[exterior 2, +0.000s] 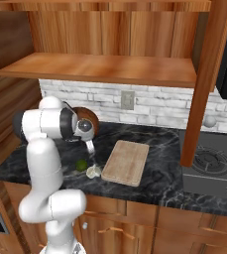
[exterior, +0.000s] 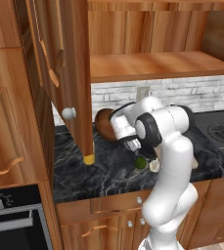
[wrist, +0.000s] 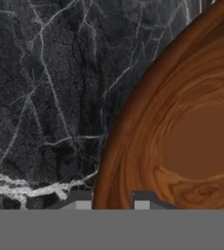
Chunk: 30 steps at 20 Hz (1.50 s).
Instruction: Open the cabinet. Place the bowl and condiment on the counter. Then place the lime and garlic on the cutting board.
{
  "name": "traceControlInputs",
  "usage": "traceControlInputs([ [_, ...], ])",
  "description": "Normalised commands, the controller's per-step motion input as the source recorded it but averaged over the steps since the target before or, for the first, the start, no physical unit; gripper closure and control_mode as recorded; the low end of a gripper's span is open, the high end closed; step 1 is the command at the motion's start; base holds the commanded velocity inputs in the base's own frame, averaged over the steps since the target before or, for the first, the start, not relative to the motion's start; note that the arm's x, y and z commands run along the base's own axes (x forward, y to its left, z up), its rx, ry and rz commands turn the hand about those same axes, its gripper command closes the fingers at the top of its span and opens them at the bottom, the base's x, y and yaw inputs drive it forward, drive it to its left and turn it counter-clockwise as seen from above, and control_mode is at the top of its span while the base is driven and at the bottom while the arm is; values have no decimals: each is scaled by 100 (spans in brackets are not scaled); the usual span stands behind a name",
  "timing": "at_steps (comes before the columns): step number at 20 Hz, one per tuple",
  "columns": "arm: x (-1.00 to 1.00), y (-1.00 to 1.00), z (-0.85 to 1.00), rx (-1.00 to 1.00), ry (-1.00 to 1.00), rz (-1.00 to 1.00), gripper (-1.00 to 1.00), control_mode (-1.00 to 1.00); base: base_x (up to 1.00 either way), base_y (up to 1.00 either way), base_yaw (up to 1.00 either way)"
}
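Cabinet door [exterior: 74, 73] open, gripper [wrist: 112, 202] open around bowl [wrist: 182, 132] rim at the counter [exterior: 108, 171] (condiment not identifiable); lime [exterior 2: 81, 164], garlic [exterior 2: 92, 172] lie beside cutting board [exterior 2: 127, 161], unplaced.

Stove [exterior 2: 211, 166] at right end of counter, oven [exterior: 15, 222] at far left, outlet [exterior 2: 128, 99] on backsplash.
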Motion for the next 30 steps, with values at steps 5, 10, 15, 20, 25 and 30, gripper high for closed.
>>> traceControlInputs([
  [5, -1, 0, 36, 0, -12, 14, 100, -100, 0, 0, 0],
  [10, 0, 0, 14, 0, -12, 14, -100, -100, 0, 0, 0],
  [15, 0, 0, 0, 0, -1, 3, -100, -100, 0, 0, 0],
  [20, -25, -8, 32, 0, -4, 7, -100, -100, 0, 0, 0],
  [25, -84, -22, 69, -6, -3, 15, -100, -100, 0, 0, 0],
  [30, -76, 12, 100, -33, 0, 17, -100, -100, 0, 0, 0],
])
